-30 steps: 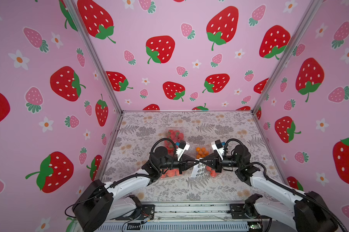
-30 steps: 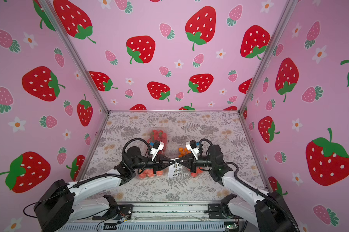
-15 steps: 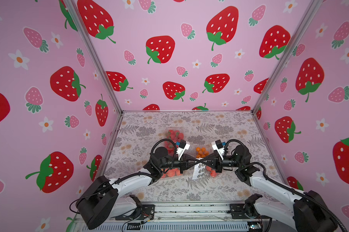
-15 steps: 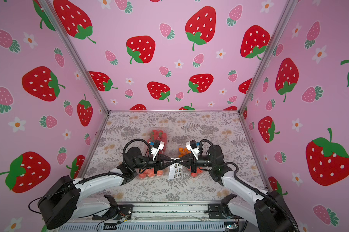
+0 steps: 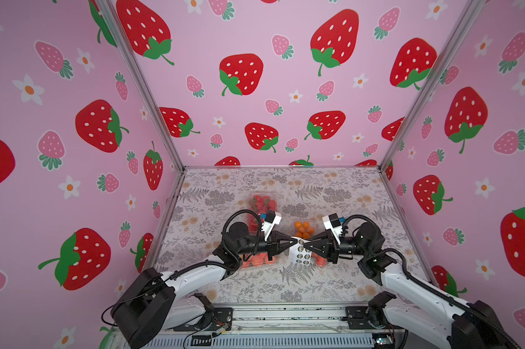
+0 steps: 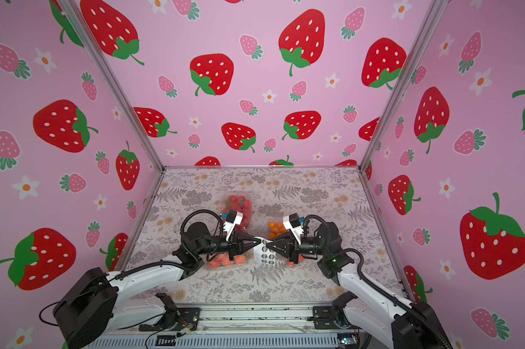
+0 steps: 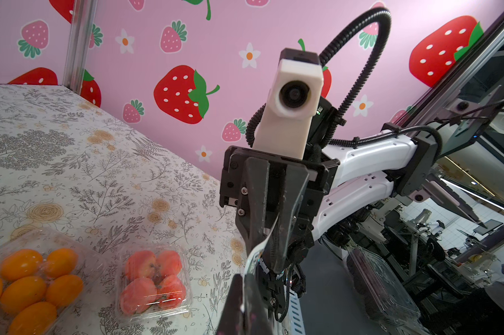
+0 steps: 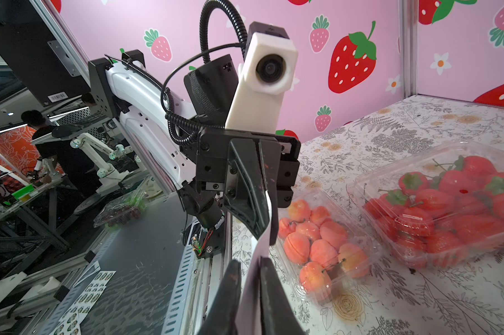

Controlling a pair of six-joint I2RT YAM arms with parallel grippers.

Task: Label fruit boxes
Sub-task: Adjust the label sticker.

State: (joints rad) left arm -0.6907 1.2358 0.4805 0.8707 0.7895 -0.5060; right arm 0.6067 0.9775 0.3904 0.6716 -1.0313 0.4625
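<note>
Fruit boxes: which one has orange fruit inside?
The small box of oranges, right of the strawberry box. The others hold red or peach-pink fruit.

The white-shelled left arm and right arm have black joints and a looping ribbed black cable conduit. The black, triangular-fingered left gripper and right gripper show silver screws. Each carries a cream camera housing at twelve o'clock.
</note>
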